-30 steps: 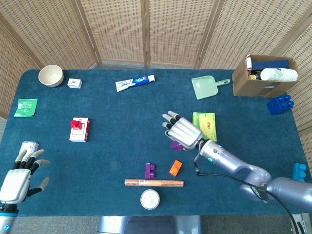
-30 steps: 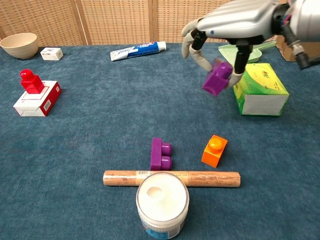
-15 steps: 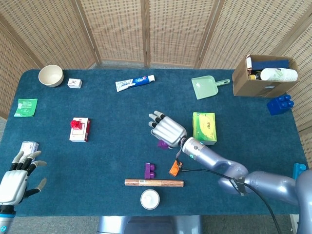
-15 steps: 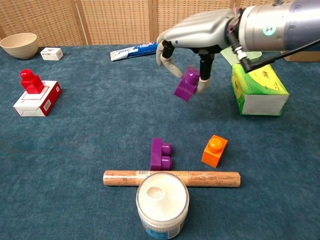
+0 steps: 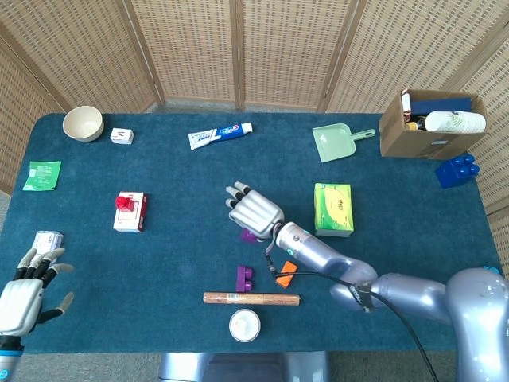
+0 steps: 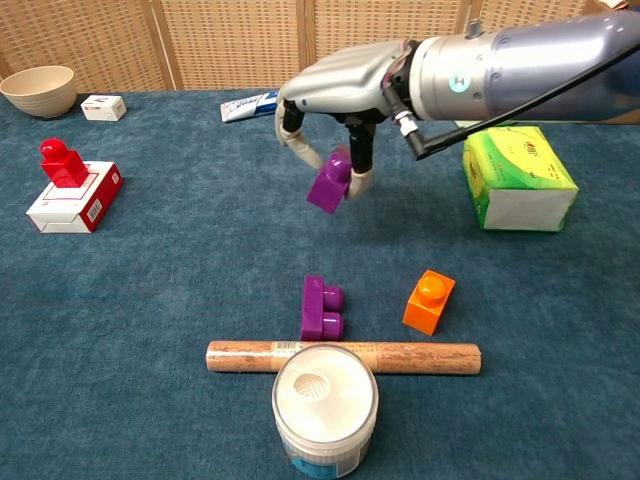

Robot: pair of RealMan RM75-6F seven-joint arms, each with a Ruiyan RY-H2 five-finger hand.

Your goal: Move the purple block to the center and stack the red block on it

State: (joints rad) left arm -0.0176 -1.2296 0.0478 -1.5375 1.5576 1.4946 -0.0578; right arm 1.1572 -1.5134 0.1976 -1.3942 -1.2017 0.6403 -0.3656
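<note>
My right hand [image 6: 340, 85] [image 5: 254, 210] hangs over the middle of the table and pinches a purple block [image 6: 331, 181] [image 5: 249, 235] clear of the cloth. The red block [image 6: 61, 162] [image 5: 122, 202] stands on a red-and-white box [image 6: 75, 200] at the left. A second purple block [image 6: 322, 307] [image 5: 244, 278] lies on the cloth nearer the front, beside an orange block [image 6: 429, 300] [image 5: 286, 270]. My left hand [image 5: 28, 286] hovers open with fingers spread at the front left corner, holding nothing.
A wooden rod [image 6: 343, 357] and a white jar [image 6: 325, 405] lie at the front. A green box [image 6: 518, 178] is right of my right hand. Toothpaste [image 5: 220, 135], a bowl [image 5: 83, 123], a dustpan [image 5: 337, 142], a cardboard box [image 5: 433, 123] and blue blocks [image 5: 457, 169] line the back and right.
My right hand has carried the purple block leftward, from beside the green box toward the table's middle. The left hand has barely shifted.
</note>
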